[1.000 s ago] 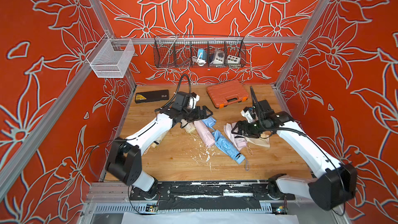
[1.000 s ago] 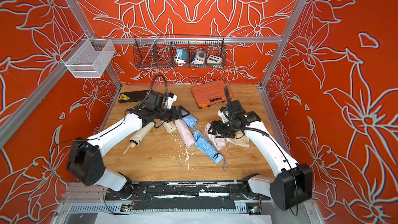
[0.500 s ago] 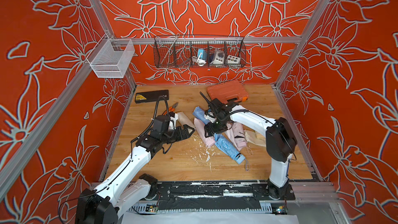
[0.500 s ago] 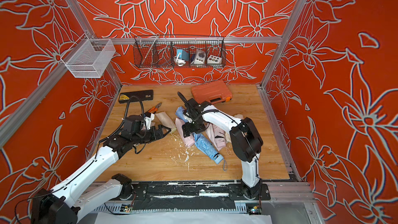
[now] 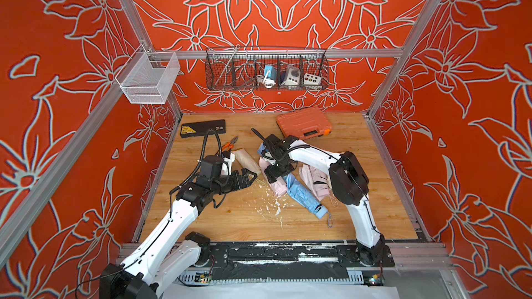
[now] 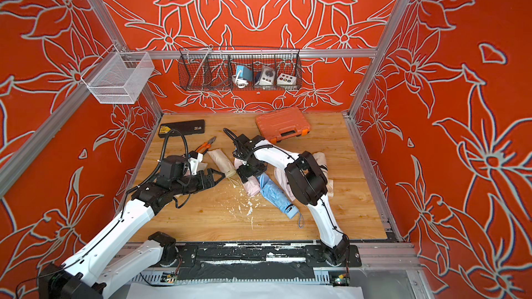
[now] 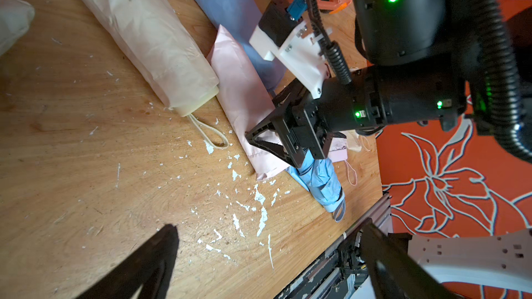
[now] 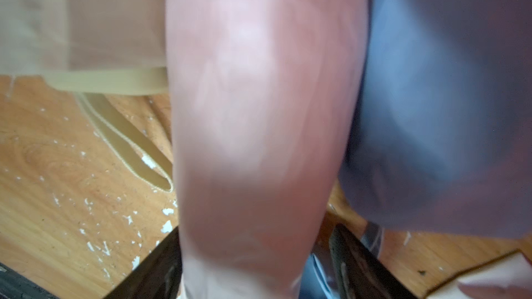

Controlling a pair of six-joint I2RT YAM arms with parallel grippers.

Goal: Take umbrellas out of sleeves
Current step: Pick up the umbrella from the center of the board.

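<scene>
A pink sleeve [image 5: 277,188] [image 6: 250,188] [image 8: 259,110], rounded and full, lies mid-table. My right gripper [image 5: 273,174] [image 6: 247,172] [image 7: 276,145] [image 8: 253,271] is open astride it, one finger [image 8: 161,268] against the fabric, the other [image 8: 354,263] a little off it. A cream sleeved umbrella [image 5: 246,161] [image 7: 144,33] lies to its left with its cord out. A bare light blue umbrella [image 5: 302,197] [image 7: 319,179] lies to its right, a blue sleeve [image 7: 230,10] behind. My left gripper [image 5: 247,178] [image 6: 216,178] [image 7: 267,268] hangs open and empty near the cream umbrella's cord end.
A bare pink umbrella [image 5: 313,179] lies under the right arm. Orange case [image 5: 303,122] and black case [image 5: 203,127] sit at the back, orange-handled pliers [image 5: 230,145] beside the cream umbrella. White flakes [image 5: 270,205] litter the wood. Wire baskets [image 5: 266,70] [image 5: 146,77] hang on the walls.
My right gripper has swung left from the right-hand pile onto the pink sleeve, and its jaws have narrowed around it. My left arm has drawn back toward the front left, still open.
</scene>
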